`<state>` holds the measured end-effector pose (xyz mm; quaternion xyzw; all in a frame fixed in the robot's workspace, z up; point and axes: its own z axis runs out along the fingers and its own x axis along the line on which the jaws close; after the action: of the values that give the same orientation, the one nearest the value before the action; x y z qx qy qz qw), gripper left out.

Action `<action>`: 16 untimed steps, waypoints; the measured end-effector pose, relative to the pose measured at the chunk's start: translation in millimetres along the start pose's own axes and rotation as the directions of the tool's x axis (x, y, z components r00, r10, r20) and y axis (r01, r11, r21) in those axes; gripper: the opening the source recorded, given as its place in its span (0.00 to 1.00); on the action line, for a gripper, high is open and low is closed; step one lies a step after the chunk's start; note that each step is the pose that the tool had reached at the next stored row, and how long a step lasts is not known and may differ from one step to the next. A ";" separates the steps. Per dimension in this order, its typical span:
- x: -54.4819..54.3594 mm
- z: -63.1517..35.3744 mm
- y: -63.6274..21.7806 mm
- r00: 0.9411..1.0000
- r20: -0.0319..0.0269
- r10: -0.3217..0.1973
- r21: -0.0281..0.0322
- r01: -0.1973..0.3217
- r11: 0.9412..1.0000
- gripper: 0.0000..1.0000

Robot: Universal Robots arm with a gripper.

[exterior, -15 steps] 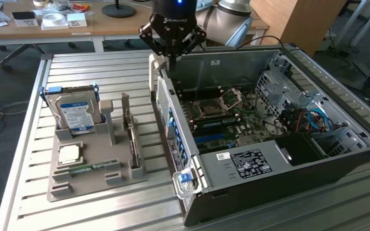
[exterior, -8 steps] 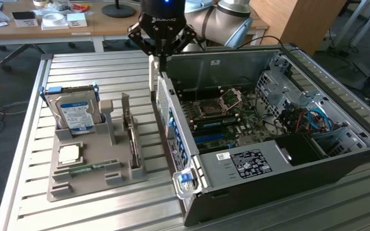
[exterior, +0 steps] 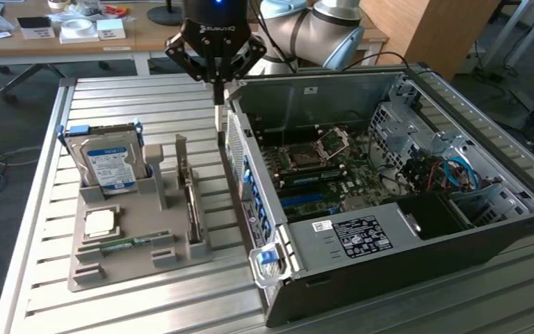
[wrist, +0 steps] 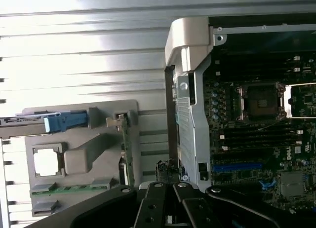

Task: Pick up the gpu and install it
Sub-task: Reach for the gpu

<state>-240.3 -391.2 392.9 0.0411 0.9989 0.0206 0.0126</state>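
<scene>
Gripper [exterior: 219,97] is seen clenched shut, nothing held in it, hung over the gap right by the back corner of the open computer case [exterior: 388,271]. The gpu [exterior: 192,209] is parked upright on its edge in the grey holder [exterior: 119,271] on the slatted table [exterior: 128,104], just beside the case wall. A hard drive [exterior: 109,163] is stood at the holder's far side.

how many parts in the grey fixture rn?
4: hard drive upright at the far end, CPU flat before it, memory stick nearer still, gpu on edge at the exterior view's right.
</scene>
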 end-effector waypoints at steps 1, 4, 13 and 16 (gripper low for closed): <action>3.0 0.0 -0.2 1.000 0.000 0.000 0.000 0.000 1.000 0.11; 12.9 -0.2 -1.0 1.000 0.000 0.000 0.000 0.000 1.000 0.11; 38.4 -0.1 -3.2 1.000 0.000 0.000 0.000 0.000 1.000 0.11; 43.9 0.1 -3.7 1.000 0.000 0.000 0.000 0.000 1.000 0.11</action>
<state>-284.3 -391.2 391.6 0.0411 0.9989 0.0207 0.0126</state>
